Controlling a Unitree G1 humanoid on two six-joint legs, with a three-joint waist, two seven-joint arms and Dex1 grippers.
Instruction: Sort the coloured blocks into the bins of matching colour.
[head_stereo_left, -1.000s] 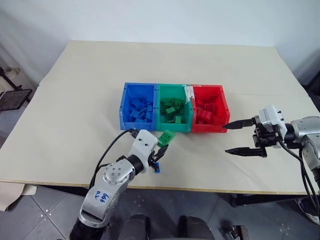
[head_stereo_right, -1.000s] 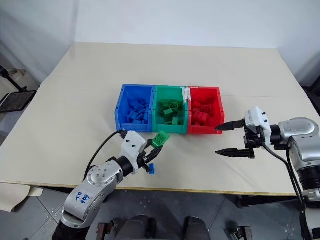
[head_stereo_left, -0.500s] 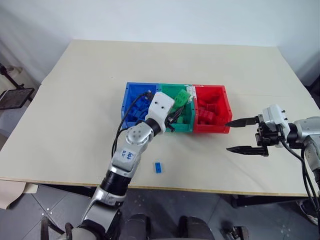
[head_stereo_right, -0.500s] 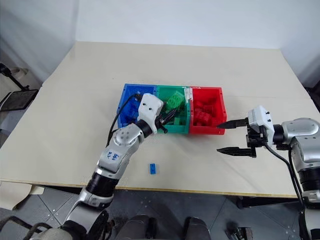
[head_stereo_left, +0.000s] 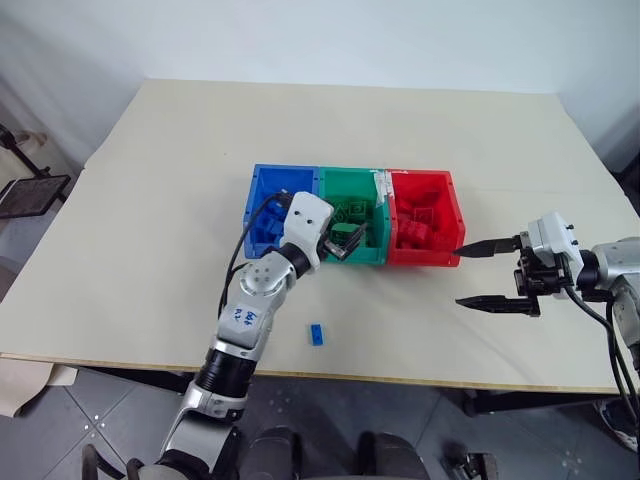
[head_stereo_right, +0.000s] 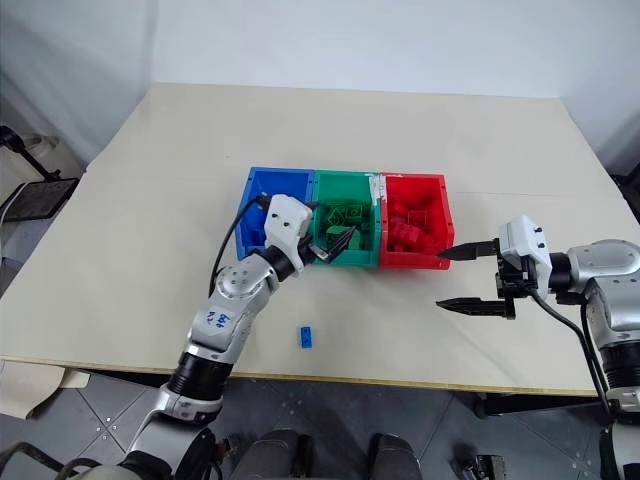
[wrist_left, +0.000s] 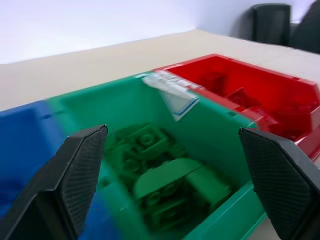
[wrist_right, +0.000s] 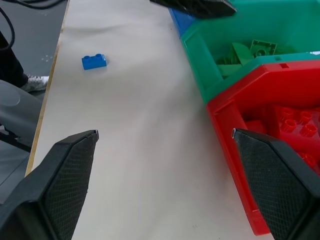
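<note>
A: Left gripper (head_stereo_right: 335, 243): fingers spread, empty, at the green bin (head_stereo_right: 345, 190)'s near wall, just above the green bricks (wrist_left: 160, 175) in it. Right gripper (head_stereo_right: 465, 277): fingers wide apart, empty, beside the red bin (head_stereo_right: 412, 182).

B: Blue brick (head_stereo_right: 305, 337): on the table (head_stereo_right: 150, 220), well in front of the green bin. Probably light, rigid, smooth plastic; pinch across the flat side walls.
</note>
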